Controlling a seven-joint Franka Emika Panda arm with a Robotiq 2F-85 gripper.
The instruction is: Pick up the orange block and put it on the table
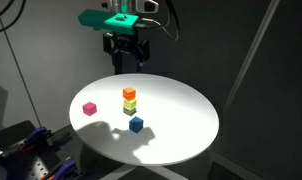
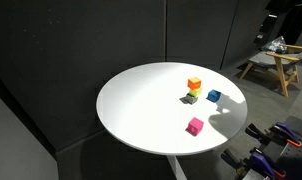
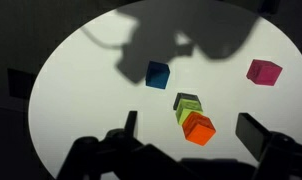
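White and round, the tabletop (image 1: 181, 140) takes up the middle of both exterior views. Over its far edge hangs the arm (image 1: 116, 18), jaws spread wide and holding nothing, well above the cubes. The orange block (image 1: 129, 93) sits on top of a yellow-green cube (image 1: 129, 102) near the tabletop's middle. A blue cube (image 1: 136, 124) lies near that stack, and a pink cube (image 1: 89, 108) farther off.

Air above orange block (image 1: 129, 93), top of stack (image 1: 129, 103), is free. Near stack base, blue cube (image 1: 136, 124) crowds one side; pink cube (image 1: 89, 108) well apart. Rest of table (image 1: 181, 120) surf. open.
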